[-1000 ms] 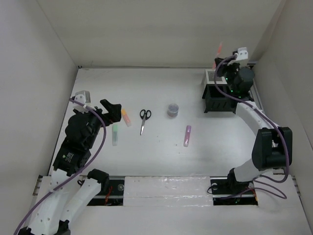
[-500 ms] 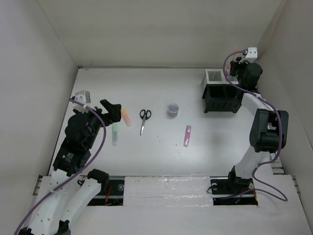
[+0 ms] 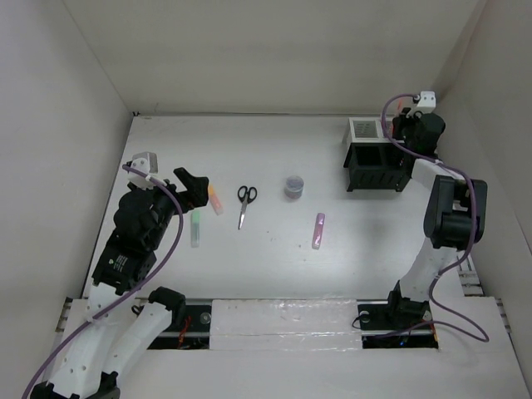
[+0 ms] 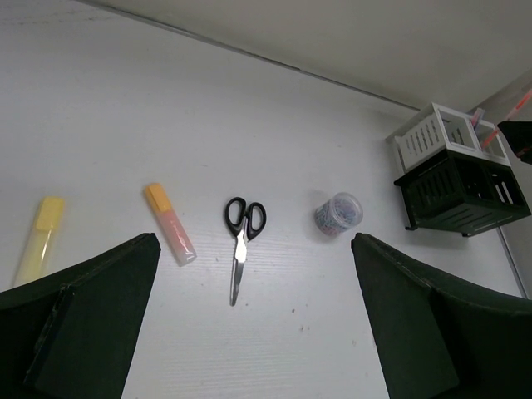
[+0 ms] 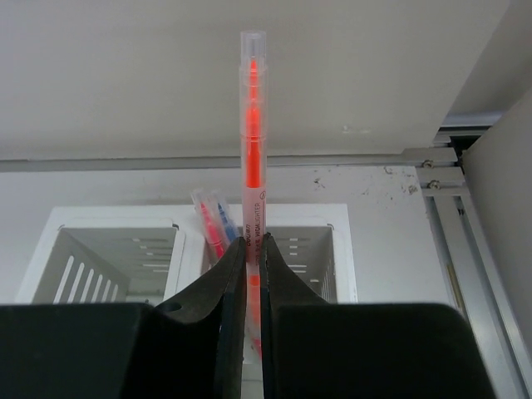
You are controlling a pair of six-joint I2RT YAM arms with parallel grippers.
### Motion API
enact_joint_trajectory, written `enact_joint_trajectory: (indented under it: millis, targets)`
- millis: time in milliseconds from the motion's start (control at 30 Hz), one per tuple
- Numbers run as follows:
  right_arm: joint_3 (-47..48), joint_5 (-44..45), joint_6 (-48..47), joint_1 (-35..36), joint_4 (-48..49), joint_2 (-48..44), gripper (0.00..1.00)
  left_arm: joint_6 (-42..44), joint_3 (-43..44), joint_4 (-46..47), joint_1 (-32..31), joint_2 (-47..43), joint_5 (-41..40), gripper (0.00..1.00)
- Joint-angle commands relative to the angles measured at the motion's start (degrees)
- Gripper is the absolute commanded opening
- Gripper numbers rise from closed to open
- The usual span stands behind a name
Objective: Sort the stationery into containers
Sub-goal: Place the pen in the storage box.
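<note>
My right gripper point(image 5: 253, 249) is shut on a thin orange pen point(image 5: 252, 125) and holds it upright over the right compartment of the white mesh box point(image 5: 108, 218). A red and a blue pen point(image 5: 208, 226) stand in that box. In the top view the right gripper point(image 3: 405, 121) is at the back right, by the white box point(image 3: 364, 129) and the black organiser point(image 3: 378, 166). My left gripper point(image 3: 193, 187) is open and empty, above the orange highlighter point(image 3: 214, 199), green highlighter point(image 3: 196, 226) and scissors point(image 3: 245, 202). A purple highlighter point(image 3: 318, 230) lies mid-table.
A small round tub of coloured clips point(image 3: 293, 186) stands right of the scissors. The enclosure walls close in on the left, back and right. In the left wrist view the scissors point(image 4: 241, 241), orange highlighter point(image 4: 170, 235) and tub point(image 4: 338, 214) lie ahead.
My right gripper has moved with the orange pen down and slightly to the right, over the white box. The left gripper has shifted slightly.
</note>
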Motion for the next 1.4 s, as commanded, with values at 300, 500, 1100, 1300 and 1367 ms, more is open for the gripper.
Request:
enact_joint_trajectory:
  millis: [300, 500, 1100, 1300, 1367]
  targets:
    - [4.2, -2.2, 0.9, -1.5, -2.8, 2.9, 0.01, 0.6, -0.1, 1.9, 0.1, 0.4, 0.0, 1.0]
    - [4.2, -3.8, 0.9, -2.2, -3.3, 3.5, 0.09, 0.6, -0.1, 1.9, 0.1, 0.4, -1.3, 1.0]
    - [5.2, -5.5, 0.9, -2.7, -4.4, 5.1, 0.21, 0.6, -0.1, 1.9, 0.1, 0.4, -1.3, 1.0]
    - [5.2, -5.5, 0.9, -2.7, -4.4, 5.7, 0.27, 0.6, -0.1, 1.9, 0.1, 0.4, -1.3, 1.0]
    - [5.2, -5.5, 0.9, -2.7, -4.4, 5.7, 0.27, 0.6, -0.1, 1.9, 0.1, 0.4, -0.7, 1.0]
